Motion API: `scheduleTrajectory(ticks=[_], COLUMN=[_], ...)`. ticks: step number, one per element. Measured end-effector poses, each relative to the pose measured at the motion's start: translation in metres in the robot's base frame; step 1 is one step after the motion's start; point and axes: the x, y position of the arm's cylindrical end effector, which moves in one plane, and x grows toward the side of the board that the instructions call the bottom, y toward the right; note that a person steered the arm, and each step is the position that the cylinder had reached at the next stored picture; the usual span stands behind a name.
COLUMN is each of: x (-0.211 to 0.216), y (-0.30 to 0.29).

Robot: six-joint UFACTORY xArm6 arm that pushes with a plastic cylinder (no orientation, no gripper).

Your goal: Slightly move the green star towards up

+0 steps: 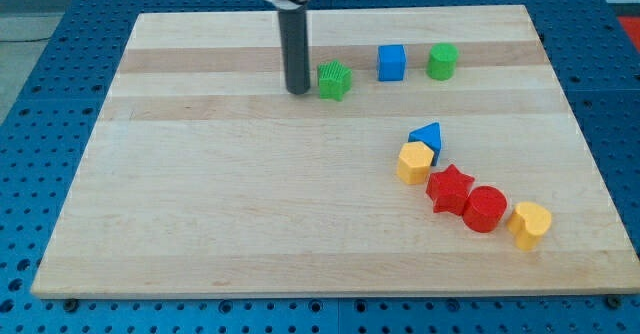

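Observation:
The green star (pixel 335 80) lies on the wooden board (pixel 220 214) near the view's top, a touch right of centre. My tip (pixel 298 90) stands just to the star's left, very close to it or touching it; I cannot tell which. The dark rod comes down from the view's top edge.
A blue cube (pixel 391 62) and a green cylinder (pixel 442 61) lie in a row to the star's right. At lower right sits a chain of blocks: a blue triangle (pixel 428 136), a yellow hexagon (pixel 414 162), a red star (pixel 450 188), a red cylinder (pixel 485 209), a yellow heart (pixel 529 223).

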Motion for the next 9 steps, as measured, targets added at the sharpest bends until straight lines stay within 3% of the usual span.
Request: scheduleTrajectory(ticks=[1,3,9], x=[0.021,0.024,-0.006], y=[-0.008,0.044,0.062])
